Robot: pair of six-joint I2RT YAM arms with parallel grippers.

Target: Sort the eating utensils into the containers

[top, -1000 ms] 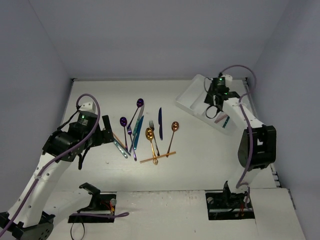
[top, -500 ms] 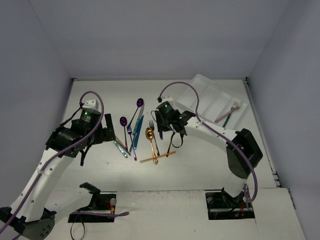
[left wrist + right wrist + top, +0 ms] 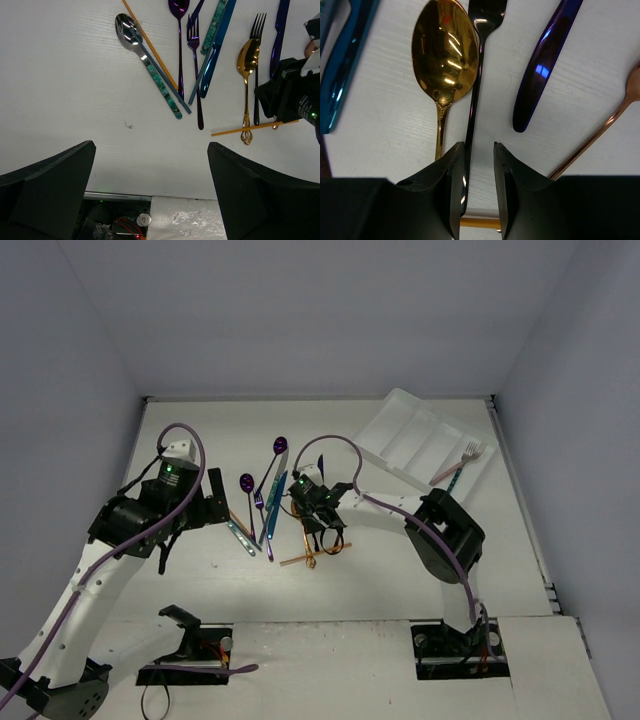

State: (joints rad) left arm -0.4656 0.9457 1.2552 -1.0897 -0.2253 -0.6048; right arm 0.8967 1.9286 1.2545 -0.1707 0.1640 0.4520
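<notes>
Clutter round the dark fork [image 3: 476, 60] is noted first. A gold spoon [image 3: 445, 50] is laid just beside it, bowl edge against the fork's neck. A dark blue knife [image 3: 545, 70] is laid on the other side, apart, w/ a rose-gold spoon [image 3: 600, 140] handle beyond. A teal-blue knife [image 3: 340, 65] is seen past the gold spoon. The fork's handle is crossed nr its end by an orange chopstick [image 3: 479, 222]. Counted on the counter [image 3: 75, 100]: spoons x5, i.e. gold, rose-gold, a purple spoon [image 3: 178, 7], a second purple spoon [image 3: 280, 446] and a silver spoon [image 3: 127, 32] w/ teal handle; forks x2, i.e. the dark one and a purple fork [image 3: 193, 30]; knives x2 for certain; orange chopsticks x2, incl. a second chopstick [image 3: 147, 42] by the silver spoon. A teal-patterned strip beside the teal-blue knife and a slim grey-blue stick along the teal handle can't be ID'd. One white tray [image 3: 400, 430] is set at the far right, well apart from the heap; a silver-headed fork [image 3: 468, 452] is seen in the compartment at its right end. The right gripper [image 3: 479, 150] is lowered astride the dark fork's handle, jaws narrowly apart: one finger is close against the handle, a gap is seen at the other, so nothing is clamped. The left gripper [image 3: 150, 150] is held over bare counter nr the heap, jaws spread wide, nothing held.
</notes>
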